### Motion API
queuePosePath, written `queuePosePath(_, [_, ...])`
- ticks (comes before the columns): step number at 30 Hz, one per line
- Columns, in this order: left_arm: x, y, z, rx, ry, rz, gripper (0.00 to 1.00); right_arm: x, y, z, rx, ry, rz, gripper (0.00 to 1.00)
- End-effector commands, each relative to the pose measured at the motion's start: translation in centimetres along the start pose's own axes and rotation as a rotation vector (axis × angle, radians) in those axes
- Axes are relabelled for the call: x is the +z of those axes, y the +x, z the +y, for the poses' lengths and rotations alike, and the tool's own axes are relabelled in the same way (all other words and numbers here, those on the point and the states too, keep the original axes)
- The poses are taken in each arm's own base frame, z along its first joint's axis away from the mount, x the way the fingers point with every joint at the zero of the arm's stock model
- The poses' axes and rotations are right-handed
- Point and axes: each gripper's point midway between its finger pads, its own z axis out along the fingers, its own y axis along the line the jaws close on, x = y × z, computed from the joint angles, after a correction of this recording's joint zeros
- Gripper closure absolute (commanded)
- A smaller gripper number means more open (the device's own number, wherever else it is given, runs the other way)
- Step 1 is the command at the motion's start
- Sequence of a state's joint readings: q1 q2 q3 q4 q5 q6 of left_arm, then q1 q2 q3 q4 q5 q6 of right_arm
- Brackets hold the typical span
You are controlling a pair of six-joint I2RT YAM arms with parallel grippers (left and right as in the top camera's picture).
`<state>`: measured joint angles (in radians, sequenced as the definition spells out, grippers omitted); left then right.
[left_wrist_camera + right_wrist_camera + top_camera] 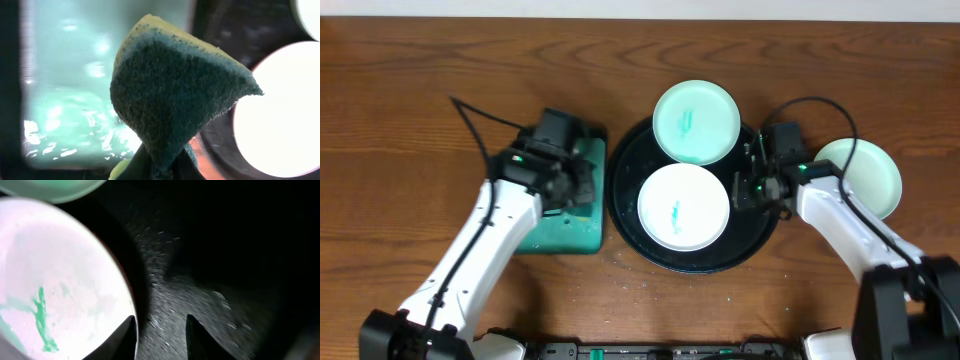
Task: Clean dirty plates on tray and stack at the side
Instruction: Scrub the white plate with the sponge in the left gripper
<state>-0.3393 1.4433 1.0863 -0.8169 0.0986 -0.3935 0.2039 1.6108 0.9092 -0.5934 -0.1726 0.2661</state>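
Black and glossy, the tray (623, 190) carries the white plate (695, 185), its teal smear (676, 213) running near-to-far, and the mint plate (696, 122) over the far rim. A third plate (870, 175) lies right. The left gripper (155, 167) pinches a sponge (170, 100), tip up. The right gripper (160, 322) hangs slightly parted over the tray floor.

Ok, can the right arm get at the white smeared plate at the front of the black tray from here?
Probably yes. The right fingers hang open just beside the white plate, over bare tray, with nothing between them. The mint plate sits further back, out of the way.
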Motion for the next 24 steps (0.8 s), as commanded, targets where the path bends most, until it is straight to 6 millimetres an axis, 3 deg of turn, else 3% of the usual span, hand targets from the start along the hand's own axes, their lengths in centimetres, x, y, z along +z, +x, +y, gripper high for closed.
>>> queuePosePath(1, [0.2, 0.3, -3.2, -0.013, 0.058, -0.005, 0.93, 1.7, 1.2, 1.4, -0.044, -0.109, 0.078, 0.71])
queuePosePath(3, [0.7, 0.6, -4.7, -0.019, 0.079, -0.002, 0.93, 2.6, 1.5, 1.2, -0.040, -0.106, 0.101, 0.74])
queuePosePath(6, [1.8, 1.2, -7.4, -0.002, 0.132, 0.017, 0.93, 3.6, 2.1, 1.3, -0.044, -0.104, 0.129, 0.89])
queuePosePath(9, [3.4, 2.1, -10.4, 0.000, 0.205, 0.057, 0.93, 4.3, 2.6, 1.6, -0.056, -0.104, 0.153, 0.98])
queuePosePath(12, [5.1, 3.1, -13.1, -0.006, 0.272, 0.106, 0.93, 4.5, 2.9, 2.0, -0.071, -0.101, 0.160, 0.99])
queuePosePath(17, [8.4, 4.9, -18.3, 0.004, 0.426, 0.186, 0.93, 4.6, 3.0, 1.0, -0.015, -0.018, 0.157, 0.99])
queuePosePath(21, [10.6, 6.1, -20.1, 0.003, 0.450, 0.207, 0.92, 4.6, 3.2, 0.9, -0.013, -0.016, 0.163, 0.99])
queuePosePath(24, [12.6, 6.9, -19.9, 0.011, 0.413, 0.217, 0.92, 4.6, 3.3, 0.9, -0.012, -0.015, 0.169, 0.99])
